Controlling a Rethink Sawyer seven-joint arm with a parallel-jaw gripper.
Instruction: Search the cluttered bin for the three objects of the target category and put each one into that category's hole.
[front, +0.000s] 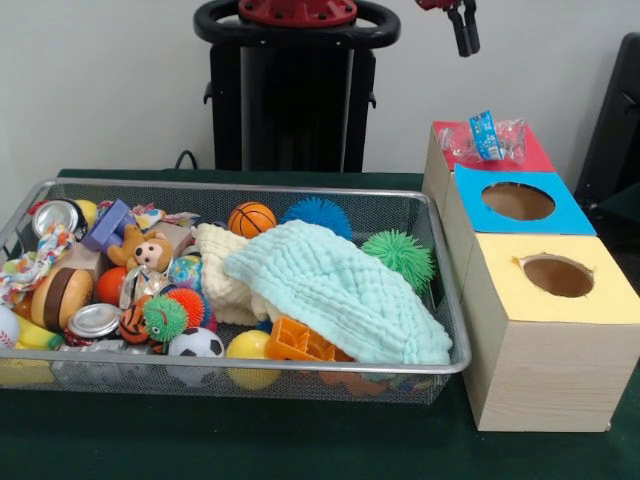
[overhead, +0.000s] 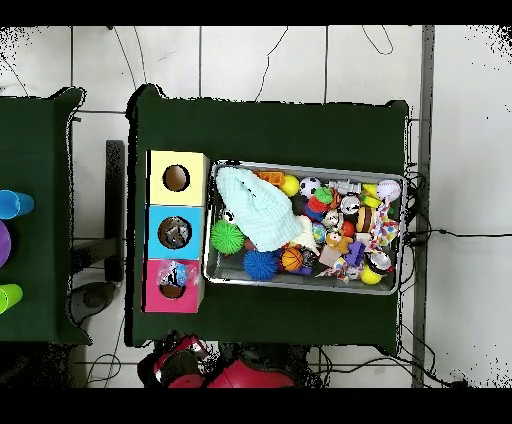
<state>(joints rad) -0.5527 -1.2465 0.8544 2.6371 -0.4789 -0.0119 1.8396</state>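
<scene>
A wire mesh bin (front: 445, 290) (overhead: 212, 225) holds a jumble of toys. A pale green cloth (front: 340, 290) (overhead: 258, 208) covers its right part in the front view. Around it lie an orange basketball (front: 251, 218), a blue spiky ball (front: 318, 213), a green spiky ball (front: 399, 256), a soccer ball (front: 196, 343), crushed cans (front: 93, 320) and a plush monkey (front: 146, 250). Beside the bin stand a red box (front: 530, 155) (overhead: 172, 285), a blue box (front: 520, 205) (overhead: 174, 232) and a yellow box (front: 555, 285) (overhead: 176, 178), each with a hole. A crushed clear plastic bottle lies across the red box's hole. My gripper (front: 464, 28) hangs high behind the red box, holding nothing.
The bin and boxes rest on a dark green tablecloth (front: 300, 440) (overhead: 270, 130). A second green table (overhead: 40, 150) carries coloured cups (overhead: 12, 204) at the overhead view's left edge. Cables run across the floor beside the bin.
</scene>
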